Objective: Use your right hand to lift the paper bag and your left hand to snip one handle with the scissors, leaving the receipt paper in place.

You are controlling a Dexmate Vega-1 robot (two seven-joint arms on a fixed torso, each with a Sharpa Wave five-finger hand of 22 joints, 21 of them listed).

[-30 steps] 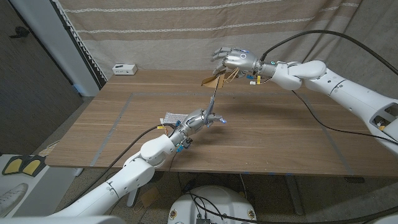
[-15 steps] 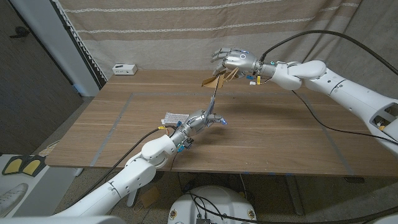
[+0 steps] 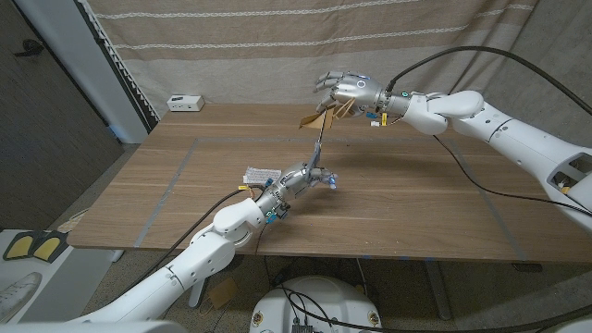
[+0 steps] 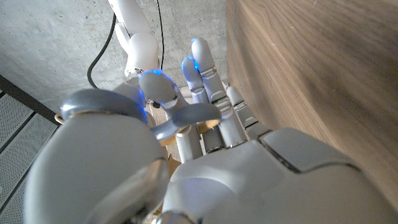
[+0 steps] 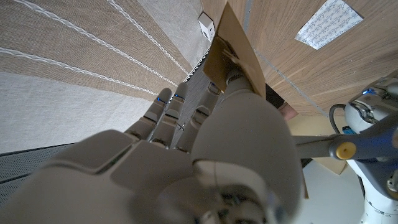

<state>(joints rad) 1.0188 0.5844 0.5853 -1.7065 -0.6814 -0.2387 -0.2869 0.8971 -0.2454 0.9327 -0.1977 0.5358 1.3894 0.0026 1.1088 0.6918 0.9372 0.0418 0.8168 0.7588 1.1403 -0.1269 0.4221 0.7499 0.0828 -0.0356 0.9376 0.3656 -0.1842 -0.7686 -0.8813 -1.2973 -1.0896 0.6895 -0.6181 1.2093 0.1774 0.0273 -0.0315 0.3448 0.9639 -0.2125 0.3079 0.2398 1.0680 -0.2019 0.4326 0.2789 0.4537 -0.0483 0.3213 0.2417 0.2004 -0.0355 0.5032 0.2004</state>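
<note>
The right hand [image 3: 350, 91] holds the paper bag [image 3: 319, 117] up off the surface [image 3: 416, 203], its fingers closed on the bag's top, so the brown bag hangs just below and to the inner side of that hand. The left hand [image 3: 301, 178] grips the scissors [image 3: 318, 153], whose blades rise from its fingers toward the bag's lower edge; in the right wrist view the blue-handled scissors [image 5: 348, 147] lie beside the bag [image 5: 233, 59], near it but, as far as can be judged, not yet around a handle. Whether the blades are parted cannot be told.

To do this step well, the left hand should bring the blade tips up to one handle loop close to the right hand's fingers, where the paper is taut, and open the blades before sliding one under the loop (a slack handle will fold rather than cut). The right hand should hold the bag steady and high.

The receipt paper [image 3: 260, 175] lies on the surface just behind the left hand, toward its wrist; keep that forearm lifted so nothing drags it.
</note>
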